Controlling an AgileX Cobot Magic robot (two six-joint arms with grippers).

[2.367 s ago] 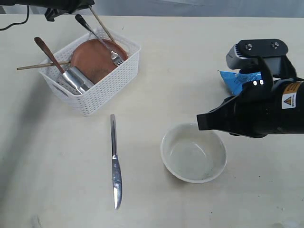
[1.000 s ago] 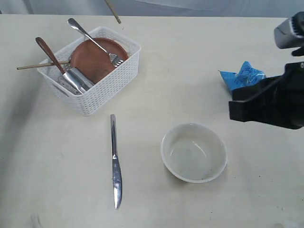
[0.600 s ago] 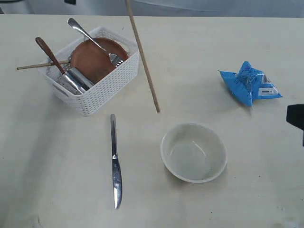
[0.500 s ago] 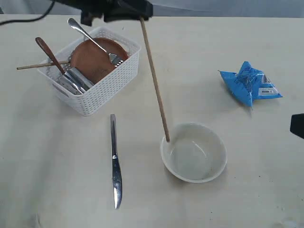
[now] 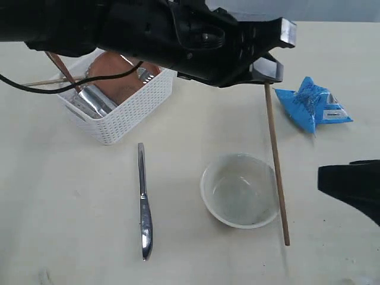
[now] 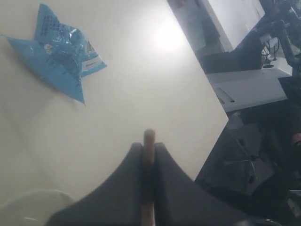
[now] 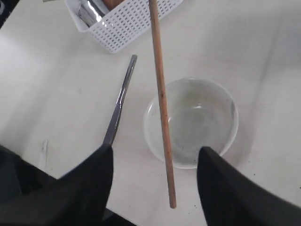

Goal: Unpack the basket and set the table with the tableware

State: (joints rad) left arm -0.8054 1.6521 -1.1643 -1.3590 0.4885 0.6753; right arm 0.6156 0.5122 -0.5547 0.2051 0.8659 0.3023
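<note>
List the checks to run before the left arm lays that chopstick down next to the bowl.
1. Grip: ok. The left gripper is shut on the top end of the chopstick.
2. Chopstick free of the bowl: cannot tell. It crosses the rim in both the exterior and right wrist views.
3. Lower tip on the table: cannot tell. It is close to the surface.
4. Right gripper: ok, open and empty.
5. Blue snack packet: ok, apart from the chopstick.
6. Basket unpacked: not ok. A second chopstick and more sit in it.
</note>
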